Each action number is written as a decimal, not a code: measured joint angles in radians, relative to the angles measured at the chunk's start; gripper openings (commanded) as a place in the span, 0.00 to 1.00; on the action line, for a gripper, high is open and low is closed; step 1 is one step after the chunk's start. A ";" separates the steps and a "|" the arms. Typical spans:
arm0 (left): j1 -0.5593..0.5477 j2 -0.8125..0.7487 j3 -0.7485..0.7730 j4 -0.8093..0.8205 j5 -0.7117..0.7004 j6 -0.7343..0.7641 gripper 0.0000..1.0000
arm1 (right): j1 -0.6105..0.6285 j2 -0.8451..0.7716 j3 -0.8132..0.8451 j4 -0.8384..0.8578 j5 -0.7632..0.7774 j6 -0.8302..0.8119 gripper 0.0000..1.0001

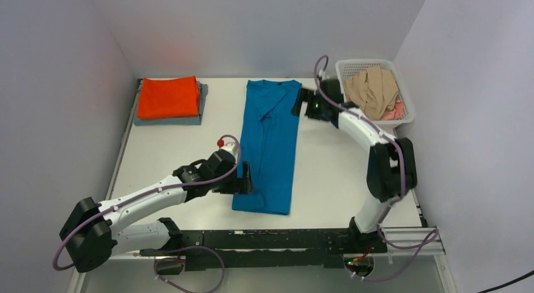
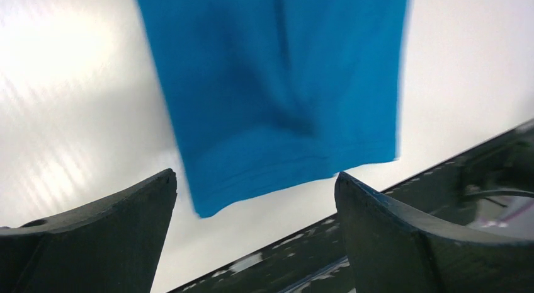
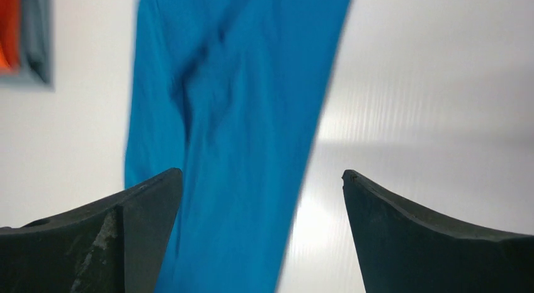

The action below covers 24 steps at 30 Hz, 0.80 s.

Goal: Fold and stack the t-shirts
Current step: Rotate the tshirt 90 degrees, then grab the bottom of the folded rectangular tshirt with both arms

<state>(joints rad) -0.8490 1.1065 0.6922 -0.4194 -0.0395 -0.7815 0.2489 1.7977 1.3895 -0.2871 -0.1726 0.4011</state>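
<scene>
A teal-blue t-shirt [image 1: 269, 145] lies on the table folded lengthwise into a long strip, collar at the far end. It also shows in the left wrist view [image 2: 277, 85] and in the right wrist view [image 3: 233, 135]. My left gripper [image 1: 247, 179] is open and empty beside the strip's near left corner. My right gripper [image 1: 298, 104] is open and empty beside the strip's far right corner. A folded bright orange t-shirt [image 1: 168, 96] rests on a folded grey t-shirt [image 1: 167, 120] at the far left. Beige [image 1: 371, 90] and pink [image 1: 394, 111] shirts lie crumpled in the basket.
A white lattice basket [image 1: 408, 105] stands at the far right corner. White walls close in the table at the back and sides. A black rail [image 1: 271, 239] with the arm bases runs along the near edge; it also shows in the left wrist view [image 2: 302, 261].
</scene>
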 measured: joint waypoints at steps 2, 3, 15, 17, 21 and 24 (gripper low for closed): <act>0.003 0.002 -0.045 -0.017 0.000 0.003 0.89 | 0.046 -0.115 -0.171 0.015 0.047 0.022 1.00; 0.003 0.005 -0.067 -0.021 0.000 0.006 0.86 | 0.092 -0.184 -0.276 -0.006 0.064 0.040 1.00; 0.005 0.112 -0.145 0.013 0.034 0.008 0.35 | 0.413 -0.559 -0.803 -0.074 0.025 0.271 0.87; 0.005 0.128 -0.146 0.031 0.036 0.003 0.20 | 0.445 -0.610 -0.838 -0.076 0.012 0.306 0.83; 0.008 0.148 -0.147 0.046 0.039 -0.008 0.00 | 0.491 -0.666 -0.893 -0.063 -0.041 0.362 0.75; 0.008 0.140 -0.150 0.047 0.041 -0.017 0.00 | 0.513 -0.647 -0.909 -0.055 -0.076 0.396 0.72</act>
<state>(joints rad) -0.8410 1.2465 0.5419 -0.3725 0.0017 -0.7986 0.7620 1.1511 0.4808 -0.3420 -0.2481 0.7971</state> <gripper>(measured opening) 0.019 0.748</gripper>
